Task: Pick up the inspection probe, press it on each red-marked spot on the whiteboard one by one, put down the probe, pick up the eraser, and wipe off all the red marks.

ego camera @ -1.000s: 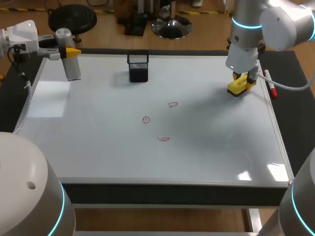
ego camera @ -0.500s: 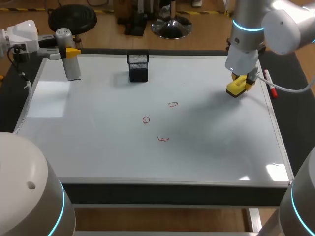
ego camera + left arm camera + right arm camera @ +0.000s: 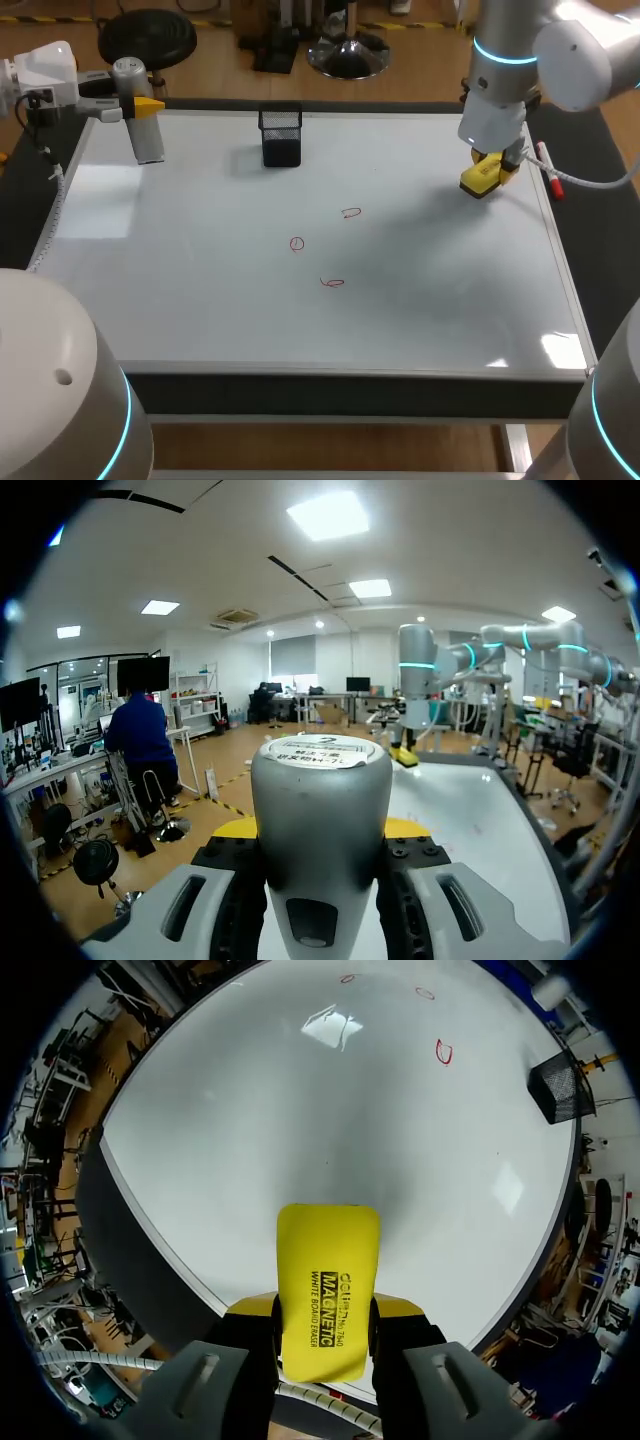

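Observation:
The inspection probe [image 3: 147,135], a grey cylinder, stands upright over the whiteboard's [image 3: 200,300] far left corner. My left gripper [image 3: 146,104] is shut on it; in the left wrist view the probe [image 3: 320,810] fills the gap of the left gripper [image 3: 320,830]. My right gripper [image 3: 492,163] is shut on the yellow eraser [image 3: 479,178], held just above the board's far right part. In the right wrist view the eraser [image 3: 328,1280] juts out of the right gripper [image 3: 325,1318]. Three red marks [image 3: 350,213], [image 3: 297,243], [image 3: 332,283] lie mid-board, well apart from the eraser.
A black mesh pen cup [image 3: 281,137] stands at the far middle of the board. A red marker [image 3: 548,170] lies along the board's right edge, close beside the right gripper. The board's raised frame [image 3: 566,290] runs around all sides.
The right gripper with the eraser has risen slightly off the board and shifted a little toward the near side. The left arm and probe have not moved.

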`<action>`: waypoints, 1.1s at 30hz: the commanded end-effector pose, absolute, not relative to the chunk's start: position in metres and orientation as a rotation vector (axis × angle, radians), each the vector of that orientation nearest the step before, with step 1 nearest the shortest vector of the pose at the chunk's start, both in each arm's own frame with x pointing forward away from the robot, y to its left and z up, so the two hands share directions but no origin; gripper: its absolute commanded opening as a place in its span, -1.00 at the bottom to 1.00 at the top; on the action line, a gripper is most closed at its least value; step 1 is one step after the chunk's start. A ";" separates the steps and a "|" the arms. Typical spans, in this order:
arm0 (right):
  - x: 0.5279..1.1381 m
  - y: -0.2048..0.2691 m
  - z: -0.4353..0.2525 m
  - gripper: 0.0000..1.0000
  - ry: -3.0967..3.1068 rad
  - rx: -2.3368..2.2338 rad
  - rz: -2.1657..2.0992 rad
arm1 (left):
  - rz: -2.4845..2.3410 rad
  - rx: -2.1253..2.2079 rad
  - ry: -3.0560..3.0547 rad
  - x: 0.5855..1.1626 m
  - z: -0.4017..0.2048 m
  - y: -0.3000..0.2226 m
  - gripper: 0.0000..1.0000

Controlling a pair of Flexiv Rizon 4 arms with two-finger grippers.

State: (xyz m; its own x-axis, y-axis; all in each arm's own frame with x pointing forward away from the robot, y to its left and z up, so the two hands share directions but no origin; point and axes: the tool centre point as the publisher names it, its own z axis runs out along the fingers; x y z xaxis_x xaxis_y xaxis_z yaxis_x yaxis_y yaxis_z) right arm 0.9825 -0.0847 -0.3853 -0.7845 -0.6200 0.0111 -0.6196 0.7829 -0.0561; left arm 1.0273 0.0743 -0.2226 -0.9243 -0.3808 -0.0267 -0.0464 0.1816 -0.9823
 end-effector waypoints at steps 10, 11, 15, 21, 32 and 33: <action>0.982 -0.086 -0.384 -1.00 2.958 -1.031 -0.093 | -1.825 -0.335 2.205 1.007 -0.221 0.059 -1.00; 0.982 -0.086 -0.384 -1.00 2.958 -1.031 -0.093 | -1.821 -0.320 2.212 1.001 -0.221 0.054 -1.00; 0.982 -0.086 -0.384 -1.00 2.958 -1.031 -0.093 | -1.842 -0.285 2.217 0.984 -0.222 0.040 -1.00; 0.982 -0.086 -0.384 -1.00 2.958 -1.031 -0.093 | -1.896 -0.195 2.242 0.953 -0.224 0.007 -1.00; 0.982 -0.086 -0.384 -1.00 2.958 -1.031 -0.093 | -1.964 -0.085 2.304 0.910 -0.236 -0.051 -1.00; 0.982 -0.086 -0.384 -1.00 2.958 -1.031 -0.093 | -1.964 -0.078 2.307 0.908 -0.236 -0.056 -1.00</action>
State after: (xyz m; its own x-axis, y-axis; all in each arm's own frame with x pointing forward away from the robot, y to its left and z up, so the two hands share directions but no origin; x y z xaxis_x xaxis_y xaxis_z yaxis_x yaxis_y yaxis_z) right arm 0.9826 -0.0847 -0.3853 -0.7845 -0.6200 0.0110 -0.6195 0.7830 -0.0561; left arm 0.9089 -0.0461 -0.2335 -0.9936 -0.1034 -0.0465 0.0295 0.1604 -0.9866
